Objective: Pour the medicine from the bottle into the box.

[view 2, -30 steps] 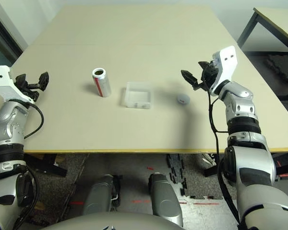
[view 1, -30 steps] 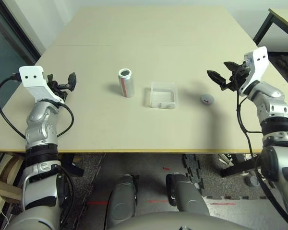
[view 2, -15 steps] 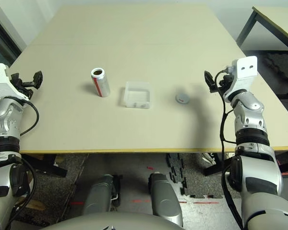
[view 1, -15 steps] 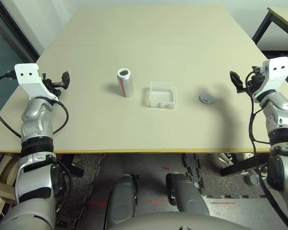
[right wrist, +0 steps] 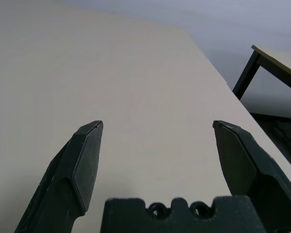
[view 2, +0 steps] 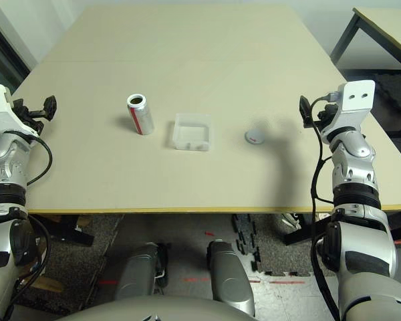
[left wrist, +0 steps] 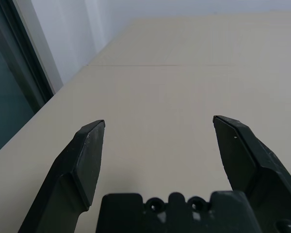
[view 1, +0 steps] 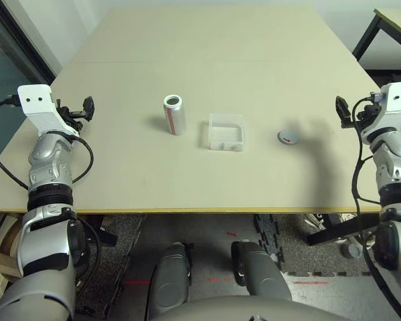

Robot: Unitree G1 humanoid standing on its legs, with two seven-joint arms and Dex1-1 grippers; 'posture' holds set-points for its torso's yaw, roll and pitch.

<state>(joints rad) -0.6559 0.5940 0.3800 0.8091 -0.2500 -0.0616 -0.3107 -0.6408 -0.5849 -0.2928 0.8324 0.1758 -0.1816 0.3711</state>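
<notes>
Head stereo pair: mounted high, facing forward and down over the table point(view 1: 187, 40). Both eyes share the bottle point(view 1: 175, 115), the box point(view 1: 226, 132) and the cap point(view 1: 288, 137), seen from some way off, with the forearms at either side. Left wrist camera: sits low behind the left gripper point(left wrist: 157, 126), looking along its spread fingers across bare tabletop toward a wall. Right wrist camera: same low placement behind the right gripper point(right wrist: 157, 127), facing across the table toward a second table point(right wrist: 276, 63)
</notes>
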